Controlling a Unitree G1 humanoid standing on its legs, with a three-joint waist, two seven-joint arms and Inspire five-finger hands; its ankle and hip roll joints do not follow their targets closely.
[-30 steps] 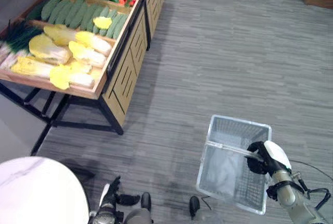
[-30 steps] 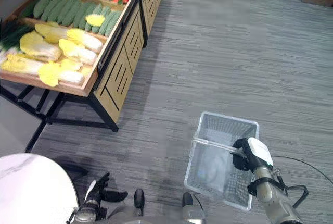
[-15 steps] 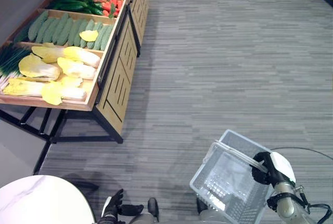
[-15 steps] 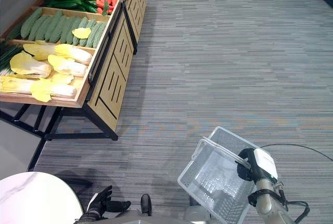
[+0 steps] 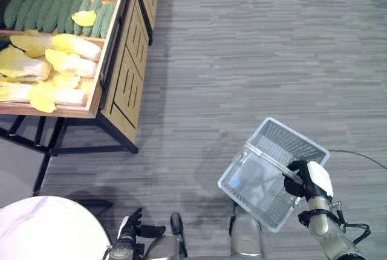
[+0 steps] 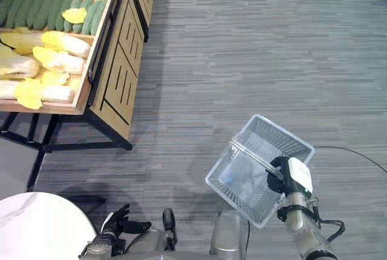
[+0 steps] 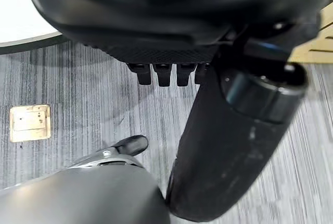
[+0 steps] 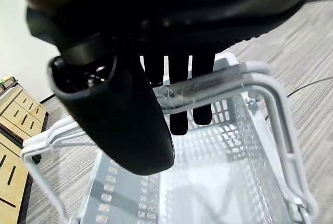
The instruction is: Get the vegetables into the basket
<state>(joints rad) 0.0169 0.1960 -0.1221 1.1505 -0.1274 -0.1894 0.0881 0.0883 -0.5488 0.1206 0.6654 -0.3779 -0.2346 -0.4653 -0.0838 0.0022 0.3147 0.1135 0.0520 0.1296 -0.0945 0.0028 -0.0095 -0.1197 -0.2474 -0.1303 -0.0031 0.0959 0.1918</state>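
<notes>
Right hand (image 5: 305, 178): fingers curled around the handle of the basket (image 5: 266, 184), which hung tilted below it. Left hand (image 5: 128, 234): relaxed, grasping nothing. Vegetables (image 5: 57, 60): on the wooden stand (image 5: 124, 72), well apart from both hands.

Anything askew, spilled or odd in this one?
Nothing spilled. The basket hangs tilted from the right hand, whose fingers curl round its handle; it holds no vegetables. The cabbages and cucumbers lie in the wooden stand, away from the basket. The left hand hangs low, open.
</notes>
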